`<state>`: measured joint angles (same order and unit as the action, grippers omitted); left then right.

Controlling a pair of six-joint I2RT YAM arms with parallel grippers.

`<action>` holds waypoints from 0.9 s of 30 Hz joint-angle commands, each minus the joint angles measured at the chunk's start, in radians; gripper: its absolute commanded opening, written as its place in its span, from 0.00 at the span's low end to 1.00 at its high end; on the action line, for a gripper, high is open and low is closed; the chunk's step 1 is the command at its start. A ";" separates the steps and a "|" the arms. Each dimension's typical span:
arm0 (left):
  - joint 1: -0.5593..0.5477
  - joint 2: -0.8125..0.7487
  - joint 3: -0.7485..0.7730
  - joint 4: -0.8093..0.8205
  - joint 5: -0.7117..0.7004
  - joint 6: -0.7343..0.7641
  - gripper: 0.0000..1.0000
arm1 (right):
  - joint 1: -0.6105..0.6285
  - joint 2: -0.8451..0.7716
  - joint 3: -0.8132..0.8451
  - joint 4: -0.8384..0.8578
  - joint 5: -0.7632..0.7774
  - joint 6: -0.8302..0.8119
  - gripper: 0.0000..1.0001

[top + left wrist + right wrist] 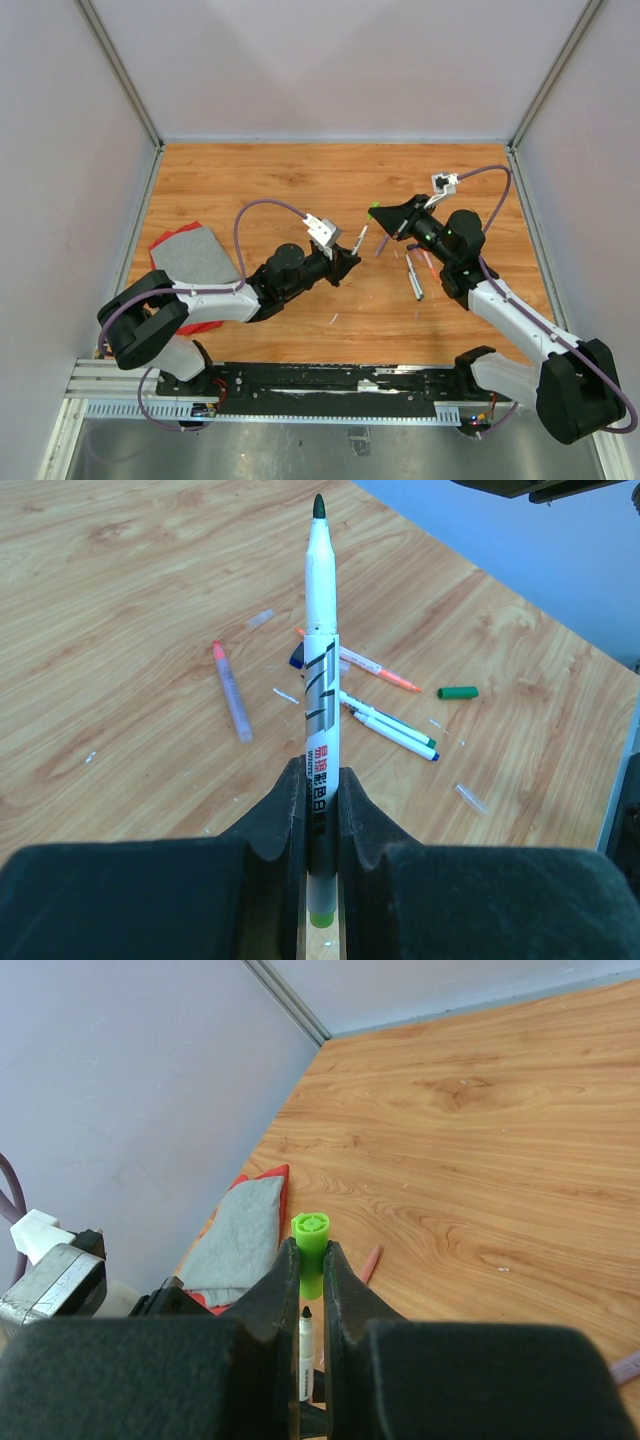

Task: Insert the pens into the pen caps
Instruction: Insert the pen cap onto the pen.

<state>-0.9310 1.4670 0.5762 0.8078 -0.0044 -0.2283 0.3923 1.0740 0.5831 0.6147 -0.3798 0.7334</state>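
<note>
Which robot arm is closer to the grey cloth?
Left. The left arm lies right beside the grey cloth, with the left claw past it toward the middle. The right arm and right claw are farther off, on the other side.

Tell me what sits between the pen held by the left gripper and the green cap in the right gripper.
Nothing. The right wrist view shows the pen with its dark tip just short of the green cap, only a short bare gap between them.
</note>
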 commanded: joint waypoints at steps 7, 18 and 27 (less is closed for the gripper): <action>-0.009 -0.021 -0.004 0.046 0.003 0.018 0.01 | -0.018 -0.014 -0.007 -0.003 -0.036 0.005 0.01; -0.009 -0.020 0.000 0.044 0.003 0.018 0.01 | -0.018 -0.022 -0.009 -0.016 -0.044 0.006 0.01; -0.009 -0.017 0.001 0.042 0.002 0.018 0.01 | -0.018 -0.029 -0.010 -0.029 -0.054 0.009 0.01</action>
<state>-0.9310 1.4670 0.5762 0.8078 -0.0044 -0.2283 0.3920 1.0698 0.5831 0.5884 -0.4072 0.7357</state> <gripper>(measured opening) 0.122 0.052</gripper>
